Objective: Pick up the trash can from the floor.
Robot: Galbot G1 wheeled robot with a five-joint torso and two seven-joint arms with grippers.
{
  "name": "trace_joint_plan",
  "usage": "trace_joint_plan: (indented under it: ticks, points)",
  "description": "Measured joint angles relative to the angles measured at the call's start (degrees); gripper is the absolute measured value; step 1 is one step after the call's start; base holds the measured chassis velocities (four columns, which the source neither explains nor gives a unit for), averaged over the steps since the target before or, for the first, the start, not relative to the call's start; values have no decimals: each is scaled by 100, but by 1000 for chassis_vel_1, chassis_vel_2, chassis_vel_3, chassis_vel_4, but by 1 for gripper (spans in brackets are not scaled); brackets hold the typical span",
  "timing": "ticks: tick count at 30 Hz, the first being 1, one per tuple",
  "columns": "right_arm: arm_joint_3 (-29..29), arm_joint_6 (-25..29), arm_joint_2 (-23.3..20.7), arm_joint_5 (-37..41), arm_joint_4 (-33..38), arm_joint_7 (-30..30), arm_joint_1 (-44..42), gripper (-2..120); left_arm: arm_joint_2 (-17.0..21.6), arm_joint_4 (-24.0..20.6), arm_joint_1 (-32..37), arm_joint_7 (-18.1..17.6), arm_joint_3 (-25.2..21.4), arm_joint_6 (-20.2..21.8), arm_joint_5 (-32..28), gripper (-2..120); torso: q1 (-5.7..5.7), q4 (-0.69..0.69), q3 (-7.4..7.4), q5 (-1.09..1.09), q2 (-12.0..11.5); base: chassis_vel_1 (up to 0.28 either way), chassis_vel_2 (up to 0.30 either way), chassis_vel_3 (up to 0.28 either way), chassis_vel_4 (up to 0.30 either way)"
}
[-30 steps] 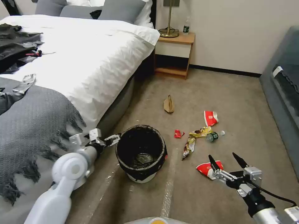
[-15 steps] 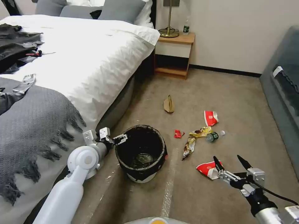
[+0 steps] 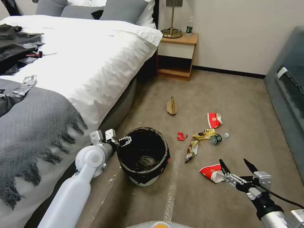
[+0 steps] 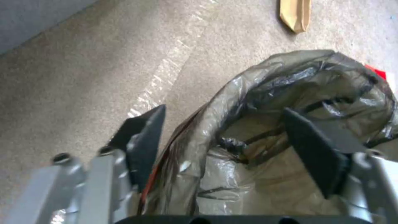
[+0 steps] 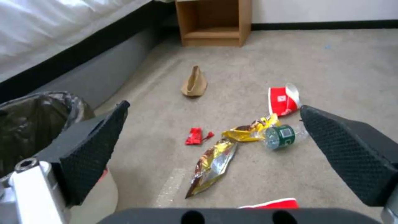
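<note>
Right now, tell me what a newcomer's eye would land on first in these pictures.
The trash can with its black bag stands on the floor beside the bed, and the open left gripper straddles its rim on the bed side. Litter lies scattered to the can's right: red cups, snack wrappers and a plastic bottle. The open right gripper hangs above the nearest red cup.

Small round white trash can (image 3: 144, 158) with black bag liner folded over rim, standing upright. Set on beige-grey carpet floor (image 3: 221, 95), just beside pale tape strip (image 3: 171, 193), near bed.
</note>
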Motion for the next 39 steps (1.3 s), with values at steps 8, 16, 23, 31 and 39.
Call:
trace_joint_plan:
  ticks: [8,16,23,31,39]
  points:
    - [23,-18,0,63,-42,14,29,100,-99,5,196,53,2,8,116,41,0,1,0,0,0,0,0,0,0]
    - [19,-29,0,87,-59,20,45,100,-129,-9,226,86,-37,8,141,13,0,1,0,0,0,0,0,0,0]
    - [-1,-35,0,87,-62,20,48,100,-145,-12,238,120,-51,9,141,2,0,0,0,0,0,0,0,0,0]
    - [2,-35,0,87,-22,21,20,100,-130,-103,281,165,-68,5,133,2,0,0,-1,0,0,0,0,0,0]
    - [-9,-27,0,64,97,20,-20,100,38,-468,353,178,-176,-4,-12,2,0,0,0,-2,0,0,0,0,0]
